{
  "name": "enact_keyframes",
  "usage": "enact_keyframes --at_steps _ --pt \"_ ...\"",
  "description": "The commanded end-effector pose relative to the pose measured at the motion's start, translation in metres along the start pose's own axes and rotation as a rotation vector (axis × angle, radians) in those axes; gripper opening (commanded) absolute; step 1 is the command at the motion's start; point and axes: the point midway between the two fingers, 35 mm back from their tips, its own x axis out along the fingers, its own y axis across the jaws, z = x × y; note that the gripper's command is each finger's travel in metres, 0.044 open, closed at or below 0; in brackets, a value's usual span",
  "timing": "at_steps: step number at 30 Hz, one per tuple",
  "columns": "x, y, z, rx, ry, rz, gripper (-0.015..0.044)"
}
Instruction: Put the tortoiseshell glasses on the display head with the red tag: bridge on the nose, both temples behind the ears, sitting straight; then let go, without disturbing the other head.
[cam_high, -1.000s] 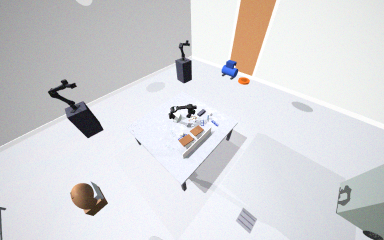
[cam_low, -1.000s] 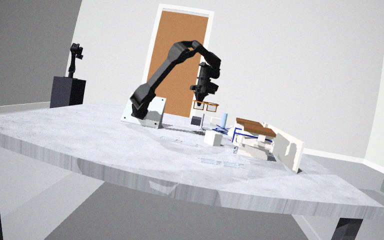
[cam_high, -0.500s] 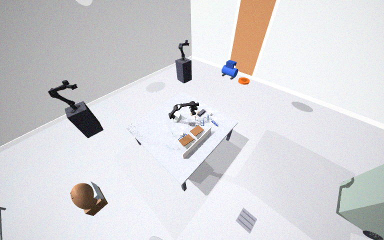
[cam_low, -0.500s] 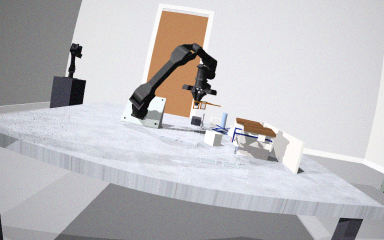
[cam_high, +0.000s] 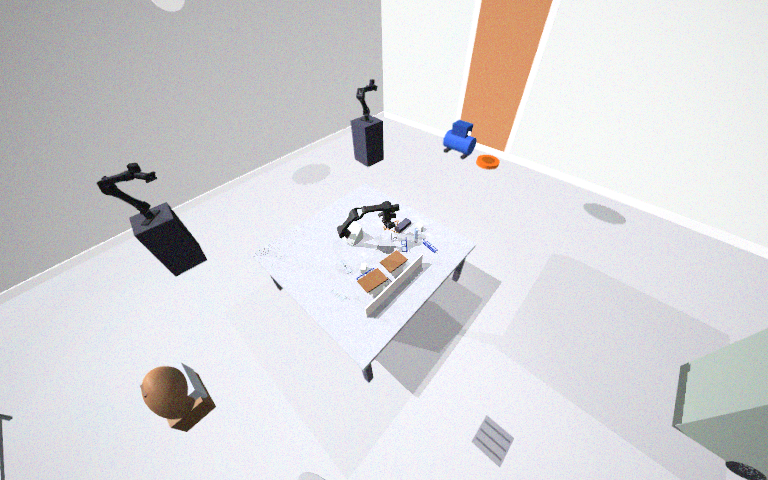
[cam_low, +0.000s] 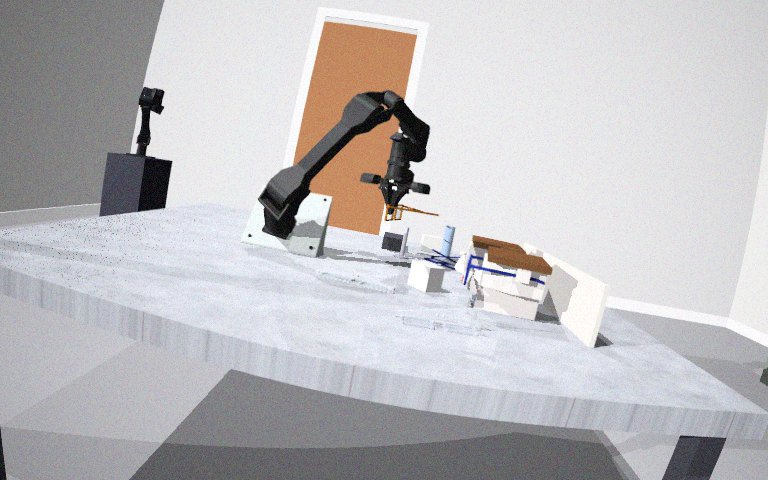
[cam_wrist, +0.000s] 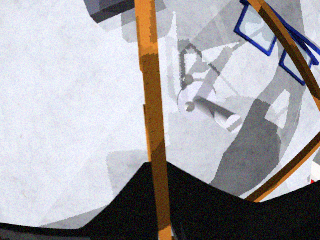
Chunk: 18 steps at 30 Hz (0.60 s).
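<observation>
The tortoiseshell glasses (cam_low: 400, 212) (cam_wrist: 154, 110), orange-brown, hang in the air above the table. My gripper (cam_low: 391, 210) is shut on one part of their frame; an arm of them reaches out to the right in the exterior view. Two pale display heads with brown tops stand side by side. The nearer head (cam_low: 509, 304) in the exterior view wears blue glasses (cam_low: 506, 273). The farther head's brown top (cam_high: 394, 261) shows in the top view, and its face is mostly hidden. A small red patch (cam_wrist: 313, 181) shows at the wrist view's right edge; which head it belongs to is unclear.
A cream board (cam_high: 395, 285) (cam_low: 583, 305) stands beside the heads. A white block (cam_low: 425, 276), a light blue cylinder (cam_low: 448, 241), a dark block (cam_high: 402, 225) (cam_low: 391, 241) and more blue glasses (cam_high: 430, 246) (cam_wrist: 256, 30) are around. Clear glasses (cam_low: 441, 323) lie in front.
</observation>
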Motion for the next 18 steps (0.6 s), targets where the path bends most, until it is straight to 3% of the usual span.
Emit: enact_keyframes --at_steps 1,9,18 --pt "0.017 0.0 -0.001 -0.008 0.01 0.001 0.0" --pt "0.049 0.0 -0.003 -0.007 0.011 0.0 0.0" --pt "0.049 0.002 0.001 -0.007 0.011 0.0 0.0"
